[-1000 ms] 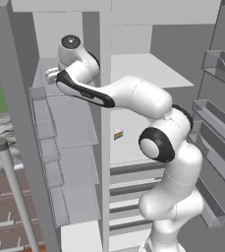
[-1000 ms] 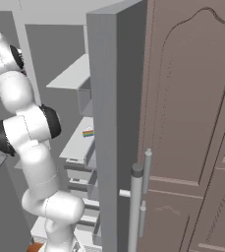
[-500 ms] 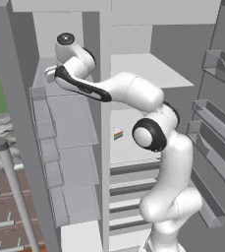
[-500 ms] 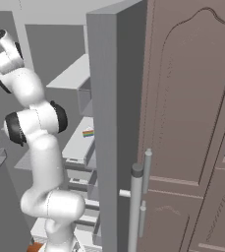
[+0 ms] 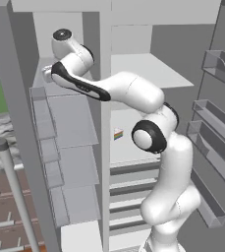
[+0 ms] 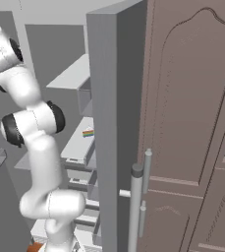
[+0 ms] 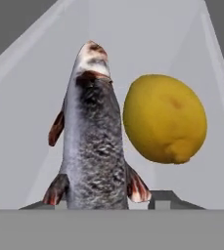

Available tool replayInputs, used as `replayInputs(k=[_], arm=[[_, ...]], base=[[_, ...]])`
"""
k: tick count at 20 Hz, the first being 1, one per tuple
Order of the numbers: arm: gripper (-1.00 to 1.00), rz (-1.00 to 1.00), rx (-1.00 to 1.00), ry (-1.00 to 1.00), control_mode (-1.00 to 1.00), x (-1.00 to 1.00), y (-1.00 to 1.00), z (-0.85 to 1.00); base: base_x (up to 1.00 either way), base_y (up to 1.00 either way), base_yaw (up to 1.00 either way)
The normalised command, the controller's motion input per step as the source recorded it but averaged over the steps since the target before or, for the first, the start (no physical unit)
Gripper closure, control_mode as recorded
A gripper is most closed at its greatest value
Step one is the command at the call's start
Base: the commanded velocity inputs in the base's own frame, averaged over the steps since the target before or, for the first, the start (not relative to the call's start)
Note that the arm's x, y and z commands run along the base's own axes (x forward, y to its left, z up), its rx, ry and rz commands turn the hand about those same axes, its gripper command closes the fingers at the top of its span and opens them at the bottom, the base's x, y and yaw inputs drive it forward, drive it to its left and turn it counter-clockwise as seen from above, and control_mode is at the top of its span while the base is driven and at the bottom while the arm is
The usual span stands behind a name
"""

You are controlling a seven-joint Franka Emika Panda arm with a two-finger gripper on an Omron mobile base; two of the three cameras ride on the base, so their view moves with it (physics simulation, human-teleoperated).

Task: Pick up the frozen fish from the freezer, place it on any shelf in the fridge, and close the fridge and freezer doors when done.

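The frozen fish (image 7: 94, 141) is grey and silver with reddish fins, and it lies lengthwise on a pale freezer shelf (image 7: 30, 97), head pointing away. My gripper (image 7: 102, 202) is open, its dark fingertips (image 7: 162, 199) flanking the fish's tail end with a small gap on each side. A yellow lemon (image 7: 164, 118) rests close against the fish's right side. In the left base view the hand (image 5: 49, 74) reaches into the top of the freezer compartment on the left, where the fish is hidden.
The fridge compartment has white shelves (image 5: 143, 69) and a small slice of rainbow-coloured cake (image 5: 118, 134) (image 6: 88, 133). The fridge door with bins (image 5: 217, 113) stands open right. The freezer door (image 5: 13, 123) with its handle (image 5: 13, 192) is open left. A brown cabinet (image 6: 192, 123) stands right.
The arm has stretched further left and deeper into the top freezer shelf, and its elbow has swung round. The doors and shelves have not moved.
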Motion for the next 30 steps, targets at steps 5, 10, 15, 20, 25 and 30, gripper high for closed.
replayInputs(k=[5,10,15,20,25,30], arm=[[1.0,0.0,0.0,-0.34,-1.0,-0.96,0.07,-0.04],[1.0,-0.01,0.04,-0.26,-1.0,-1.0,0.0,-0.04],[1.0,-0.13,0.11,-0.04,-1.0,-1.0,-0.15,0.25],[1.0,-0.12,0.13,0.0,-1.0,-1.0,-0.5,0.38],[1.0,-0.02,0.11,-0.04,-1.0,-0.86,-0.87,0.14],[1.0,0.0,0.14,-0.15,-1.0,-1.0,-0.99,0.0]], base=[[0.0,0.0,0.0],[0.0,0.0,0.0],[0.0,0.0,0.0],[0.0,0.0,0.0],[0.0,0.0,0.0],[0.0,0.0,0.0]])
